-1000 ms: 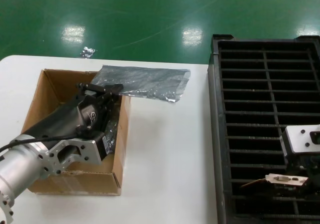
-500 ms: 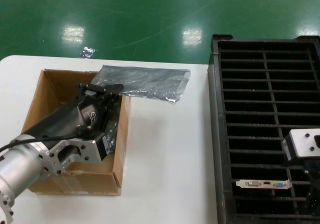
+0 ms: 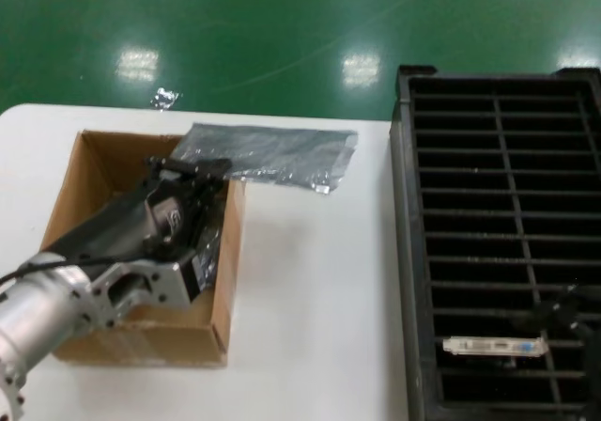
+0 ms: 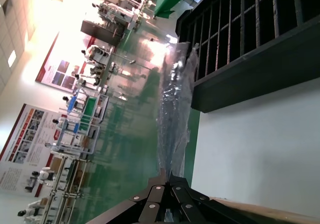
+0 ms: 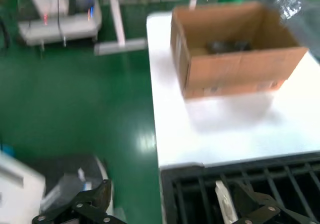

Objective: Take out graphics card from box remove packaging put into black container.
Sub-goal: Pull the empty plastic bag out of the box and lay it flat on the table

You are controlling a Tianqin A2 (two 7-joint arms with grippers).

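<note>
One graphics card (image 3: 495, 346) sits bare in a near slot of the black container (image 3: 409, 252); its packaging (image 3: 268, 153) is held in the left pincer. More wrapped cards appear left inside. Left pincer (image 3: 188, 166) is over the box's right rim, closed on the empty bag. Right wrist view alone shows the right pincer (image 5: 175, 206) spread open, empty, above the card.

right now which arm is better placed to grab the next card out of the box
Left. The left gripper is already over the box's right rim, holding the empty bag, while the right gripper is far off over the black container, beside the graphics card.
</note>
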